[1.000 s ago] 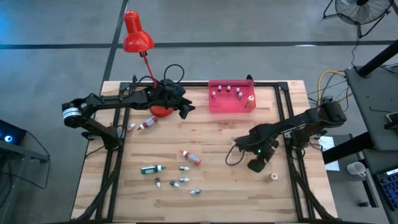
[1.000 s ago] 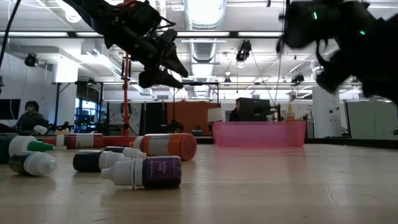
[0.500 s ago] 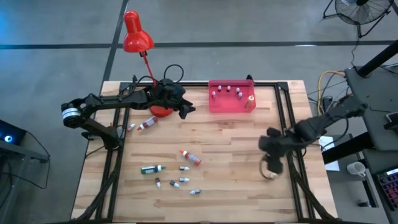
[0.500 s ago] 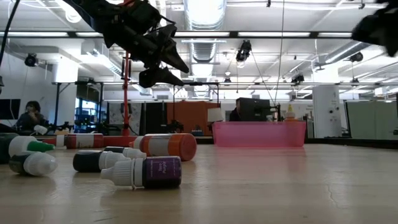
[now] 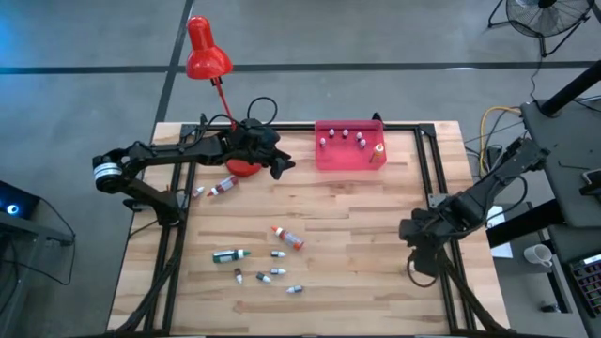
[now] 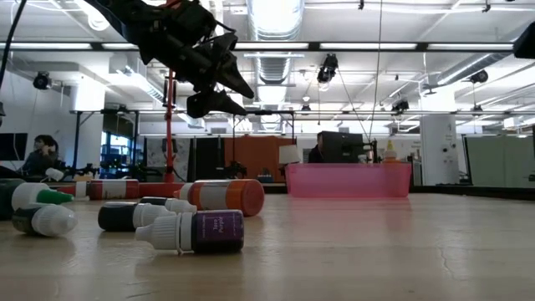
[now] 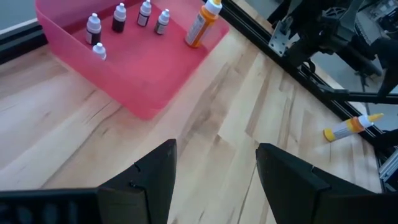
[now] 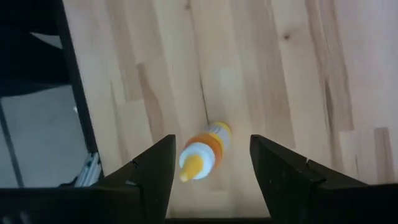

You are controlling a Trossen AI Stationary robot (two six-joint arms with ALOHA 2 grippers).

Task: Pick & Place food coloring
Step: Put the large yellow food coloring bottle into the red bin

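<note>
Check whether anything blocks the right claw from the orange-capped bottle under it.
Nothing visible does. The right claw hangs open above the orange-capped bottle, which stands alone on bare wooden table near the right edge rail.

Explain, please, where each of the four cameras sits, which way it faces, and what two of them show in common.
High view: above the table, facing straight down; both arms show, left gripper by the pink tray, right gripper at the table's right edge.
Low view: at tabletop height, facing across the bottles to the room; the left gripper hangs above.
Left wrist view: on the left arm, facing the pink tray past its own open fingers.
Right wrist view: on the right arm, facing down at a yellow bottle standing between its open fingers.
Shared: both wrist views show that yellow bottle.
</note>
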